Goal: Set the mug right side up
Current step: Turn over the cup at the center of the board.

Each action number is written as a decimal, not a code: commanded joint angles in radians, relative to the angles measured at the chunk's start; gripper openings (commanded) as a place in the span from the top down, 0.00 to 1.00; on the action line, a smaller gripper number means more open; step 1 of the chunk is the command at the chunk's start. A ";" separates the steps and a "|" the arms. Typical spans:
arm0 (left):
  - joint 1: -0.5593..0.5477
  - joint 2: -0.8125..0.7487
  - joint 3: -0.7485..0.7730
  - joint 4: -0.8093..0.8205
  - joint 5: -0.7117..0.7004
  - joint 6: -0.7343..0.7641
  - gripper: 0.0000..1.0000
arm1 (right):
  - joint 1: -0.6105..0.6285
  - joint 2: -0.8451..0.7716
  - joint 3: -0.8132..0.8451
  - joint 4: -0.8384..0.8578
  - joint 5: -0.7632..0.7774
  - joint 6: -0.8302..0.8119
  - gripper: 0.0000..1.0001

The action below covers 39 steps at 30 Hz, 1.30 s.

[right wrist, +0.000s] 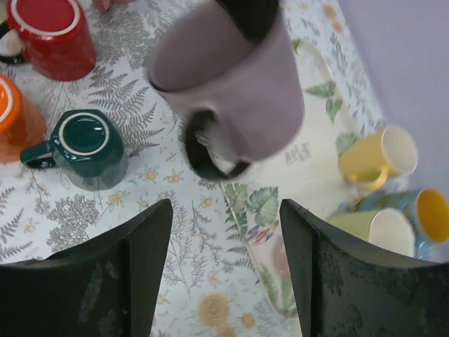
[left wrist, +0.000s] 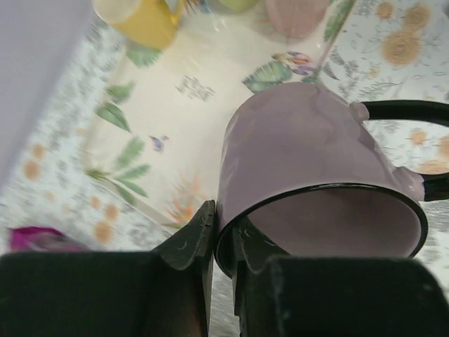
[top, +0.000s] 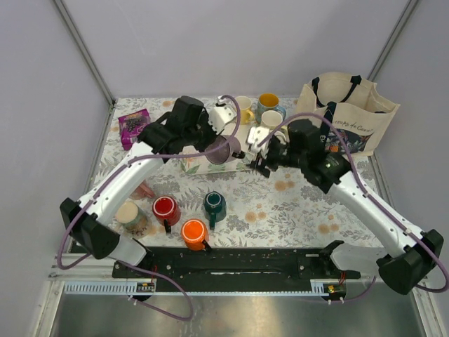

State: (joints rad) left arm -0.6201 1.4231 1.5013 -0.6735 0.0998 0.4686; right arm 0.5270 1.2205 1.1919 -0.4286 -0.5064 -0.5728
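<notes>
Nearest us, along the front of the flowered tablecloth [top: 295,203], we see a row of mugs with their mouths down: a speckled cream mug [top: 130,215], a red mug [top: 165,208], an orange mug [top: 194,232] and a dark teal mug [top: 215,204]. Just behind the red one, the salmon-pink mug [top: 144,189] sits on the cloth, tucked against the left arm's forearm. Only a sliver of it shows, and we cannot tell which way up it is. Neither gripper touches it.

Farther back, the left gripper [left wrist: 223,226] is clamped on the rim of a mauve-grey mug [left wrist: 302,147], with one finger inside the mouth and one against the outer wall. That mug has a black rim and a black handle. It hangs tipped on its side in the air above a cream leaf-printed box [left wrist: 182,105], its mouth turned towards the left wrist camera. The right gripper [right wrist: 224,274] faces it from the other side with its fingers spread wide, holding nothing and apart from the mug.

Beyond them, at the far end of the box, we see a yellow mug [right wrist: 377,158], a blue mug with a yellow inside [right wrist: 421,210] and a pale cream mug [right wrist: 382,228]. A purple packet [top: 133,128] lies at the far left, and a canvas tote bag [top: 351,119] stands at the far right.
</notes>
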 commanded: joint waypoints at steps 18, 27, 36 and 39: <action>0.060 0.187 0.168 -0.256 0.170 -0.395 1.00 | 0.306 0.214 0.179 -0.142 0.396 -0.321 0.43; 0.086 0.192 0.177 -0.261 0.248 -0.453 0.95 | 0.311 0.303 0.189 -0.160 0.396 -0.342 1.00; 0.284 0.140 0.143 -0.238 0.224 -0.512 0.14 | 0.234 0.361 0.236 -0.101 0.379 -0.216 1.00; 0.390 0.134 0.181 -0.239 0.213 -0.490 0.11 | 0.188 0.450 0.323 -0.072 0.367 -0.153 1.00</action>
State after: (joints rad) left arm -0.3466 1.6184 1.6173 -0.9543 0.3107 -0.0124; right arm 0.7795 1.5948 1.3777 -0.6209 -0.1246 -0.8276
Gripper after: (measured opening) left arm 0.880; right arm 0.251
